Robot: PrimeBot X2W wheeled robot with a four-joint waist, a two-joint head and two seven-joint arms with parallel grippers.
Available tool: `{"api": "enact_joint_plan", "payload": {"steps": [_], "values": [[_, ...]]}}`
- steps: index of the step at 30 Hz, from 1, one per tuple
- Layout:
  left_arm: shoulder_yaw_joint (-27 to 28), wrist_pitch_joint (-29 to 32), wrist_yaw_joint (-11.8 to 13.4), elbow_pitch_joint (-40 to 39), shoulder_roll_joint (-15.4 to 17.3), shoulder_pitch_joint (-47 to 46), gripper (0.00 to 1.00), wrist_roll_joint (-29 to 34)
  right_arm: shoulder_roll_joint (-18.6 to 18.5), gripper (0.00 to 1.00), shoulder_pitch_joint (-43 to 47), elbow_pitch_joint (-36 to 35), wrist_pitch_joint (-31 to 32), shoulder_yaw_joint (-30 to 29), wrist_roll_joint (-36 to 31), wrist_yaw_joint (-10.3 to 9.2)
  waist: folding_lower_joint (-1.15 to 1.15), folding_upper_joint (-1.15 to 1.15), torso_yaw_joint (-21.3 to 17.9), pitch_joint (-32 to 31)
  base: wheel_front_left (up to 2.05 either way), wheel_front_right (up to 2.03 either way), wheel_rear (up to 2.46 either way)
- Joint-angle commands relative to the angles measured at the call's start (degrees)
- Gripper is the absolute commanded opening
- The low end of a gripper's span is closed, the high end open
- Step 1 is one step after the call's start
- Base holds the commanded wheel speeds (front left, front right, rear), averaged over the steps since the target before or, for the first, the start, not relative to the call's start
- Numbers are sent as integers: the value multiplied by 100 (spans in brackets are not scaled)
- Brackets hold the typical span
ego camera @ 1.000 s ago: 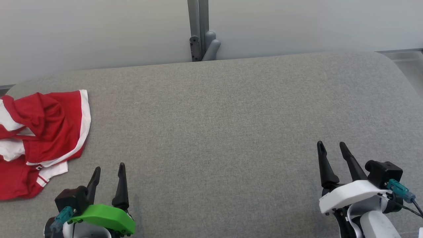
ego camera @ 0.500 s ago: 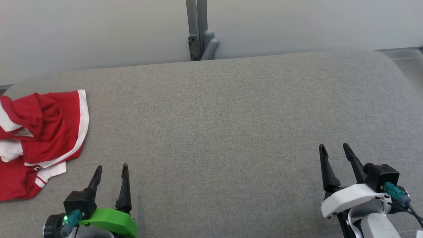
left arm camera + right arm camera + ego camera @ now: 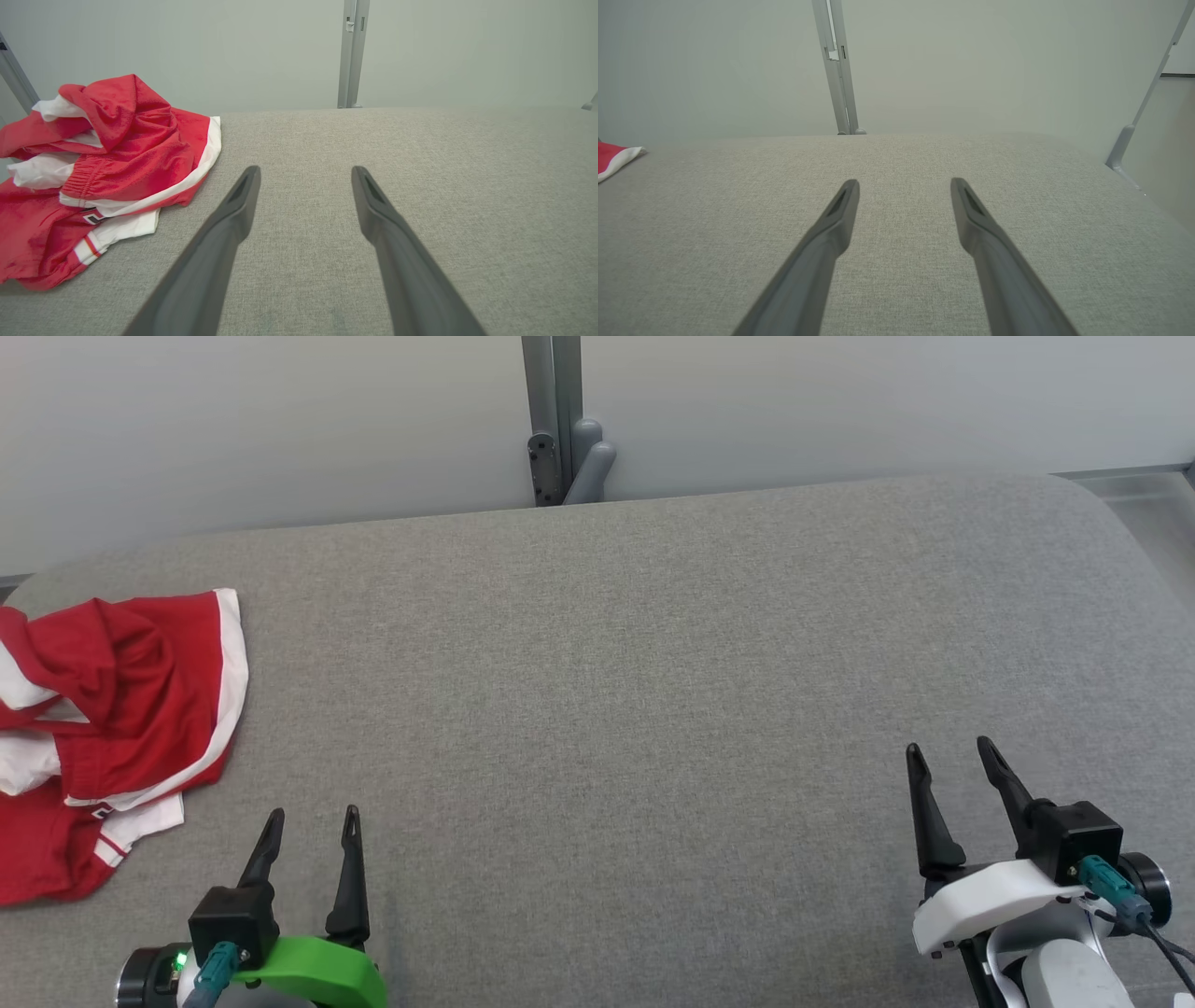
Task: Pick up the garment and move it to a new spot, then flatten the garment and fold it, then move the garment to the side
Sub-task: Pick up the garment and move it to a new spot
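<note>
In the head view, the left gripper (image 3: 313, 812) rests low over the grey woven-fabric table top (image 3: 607, 663), its two dark fingers spread apart with nothing between them. The crumpled red garment with white bands (image 3: 121, 709) lies on the fabric beyond and to the outer left of these jaws, near them but not touching. The right gripper (image 3: 948, 747) is well apart from the garment on the far side of the table, its jaws also spread and empty, only bare fabric ahead of them. A grey metal post (image 3: 551, 420) stands against the pale wall (image 3: 840, 401), far ahead of both pairs of jaws and between their lines.

In the left wrist view, the fingers stand wide with grey fabric showing in the gap. The garment (image 3: 117, 154) is heaped to the left of the left finger, its white-edged hem reaching close to that fingertip without meeting it.

In the right wrist view, the jaws are parted over bare fabric. A small red-and-white corner of the garment (image 3: 612, 156) shows far off to the left of the jaws.
</note>
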Motion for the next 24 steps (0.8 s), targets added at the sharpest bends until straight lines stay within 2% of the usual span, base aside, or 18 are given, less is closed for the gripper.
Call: {"api": "enact_joint_plan", "payload": {"steps": [1,7,15,24], "values": [[37,-65,21,-13,-1,87,100,111,8,100,74,-48,-61,-63,-163,1,0,0,-6,2,0,0,0],[112,-129,-11,-24,-15,112,100,218,32,100,104,-91,-101,-136,-357,1,0,0,-9,14,0,0,0],[158,-118,-38,53,-21,96,100,23,48,100,91,-89,-91,-103,-291,1,0,0,68,35,0,0,0],[178,-118,68,97,-18,29,100,-169,43,100,49,-74,-90,74,-162,1,0,0,571,103,0,0,0]]}}
